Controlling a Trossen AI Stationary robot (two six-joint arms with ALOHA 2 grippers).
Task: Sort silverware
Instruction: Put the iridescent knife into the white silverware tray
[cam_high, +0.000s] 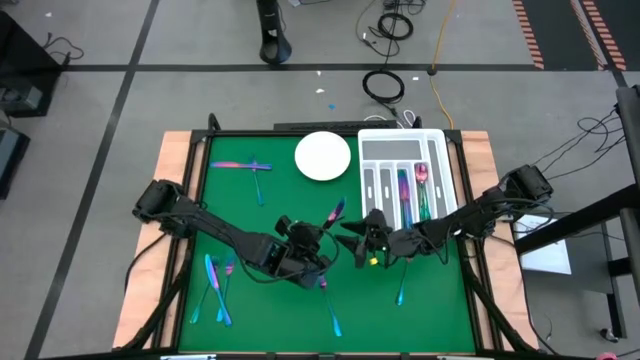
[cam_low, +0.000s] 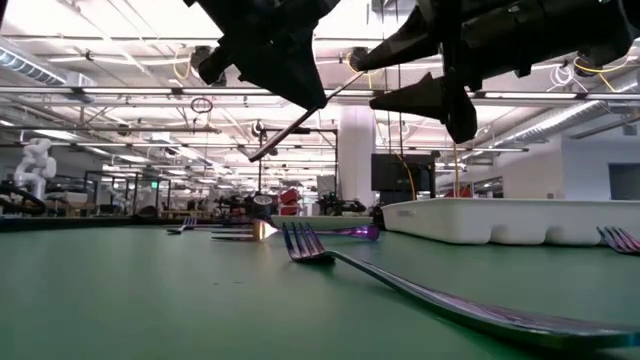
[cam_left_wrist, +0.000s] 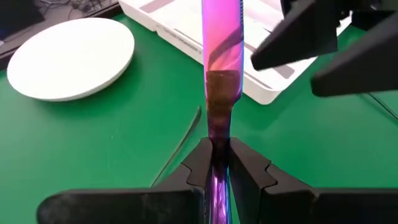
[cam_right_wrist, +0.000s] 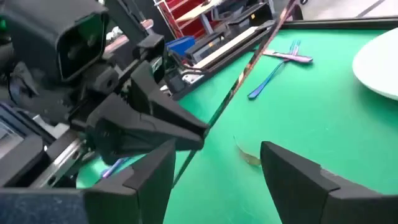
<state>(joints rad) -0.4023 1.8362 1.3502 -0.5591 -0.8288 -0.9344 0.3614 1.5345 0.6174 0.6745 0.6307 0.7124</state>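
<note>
My left gripper (cam_high: 318, 240) is shut on a knife (cam_left_wrist: 219, 56) of the iridescent silverware, above the middle of the green mat. My right gripper (cam_high: 352, 236) stands open just to the right of it; its fingers (cam_left_wrist: 311, 37) are beside the blade and apart from it. More silverware lies flat on the mat at the far left (cam_high: 250, 166), at the near left (cam_high: 215, 285) and near the front (cam_high: 330, 312). Some pieces lie in the white slotted tray (cam_high: 440, 150). My left gripper pinches the knife's narrow handle part (cam_left_wrist: 217, 146) between its two fingers (cam_left_wrist: 249, 171), which lie across the knife. The handle runs on past the fingers. The blade (cam_right_wrist: 249, 68) sticks out ahead toward the tray. The knife is lifted clear of the mat.
A white round plate (cam_high: 322, 157) sits at the far middle, left of the tray. A fork (cam_low: 310, 245) lies close to the low camera, near the front edge. Another piece (cam_high: 402, 290) lies on the mat below the right arm. The two grippers are close together.
</note>
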